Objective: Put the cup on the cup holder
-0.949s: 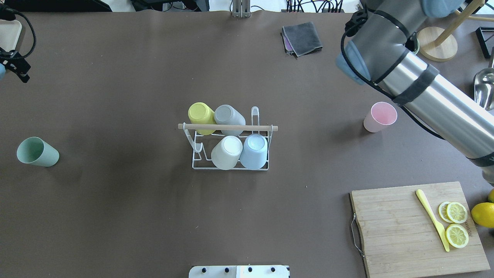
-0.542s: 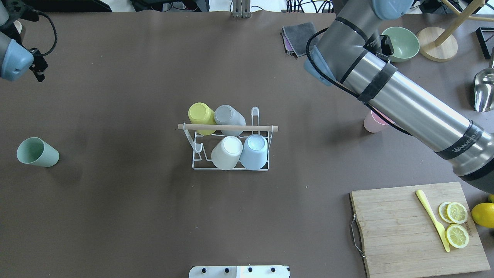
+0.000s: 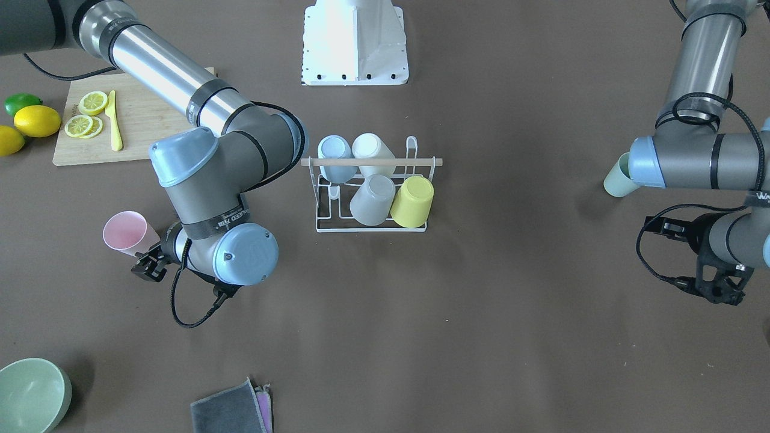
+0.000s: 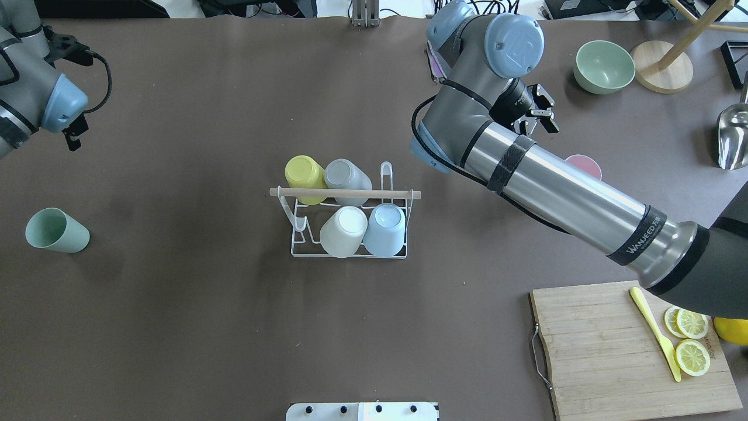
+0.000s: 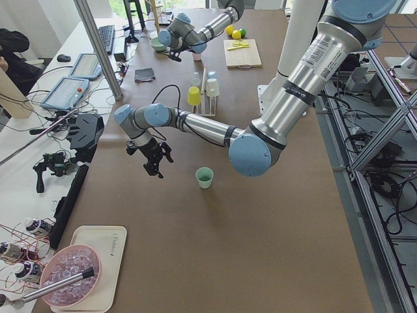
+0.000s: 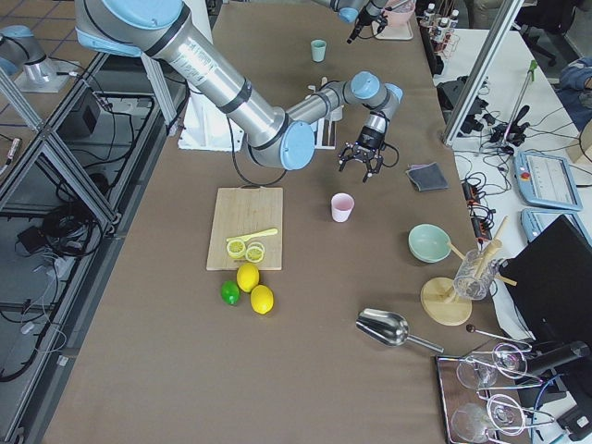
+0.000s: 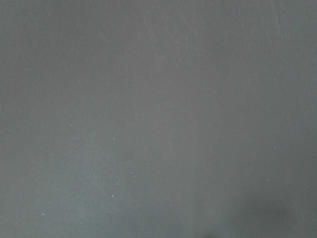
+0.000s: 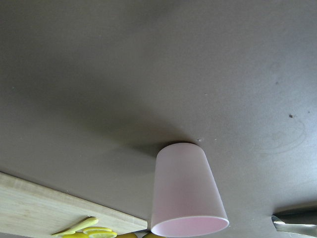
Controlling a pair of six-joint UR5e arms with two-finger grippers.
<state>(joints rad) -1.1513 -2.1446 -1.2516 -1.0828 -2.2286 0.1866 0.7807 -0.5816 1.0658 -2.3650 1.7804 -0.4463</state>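
Hovering the right gripper (image 4: 544,112), spread and empty, just on the far side of the pink cup (image 3: 123,233) standing upright well right of the cup holder (image 4: 345,193); poising the left gripper (image 3: 719,291), open and empty, near the green cup (image 4: 56,230) at far left; holding four cups racked already, leaving these two to place.

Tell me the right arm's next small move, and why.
Probably bring the open right gripper down around the pink cup: the cup stands free on the table, not yet gripped, and the holder has empty prongs.
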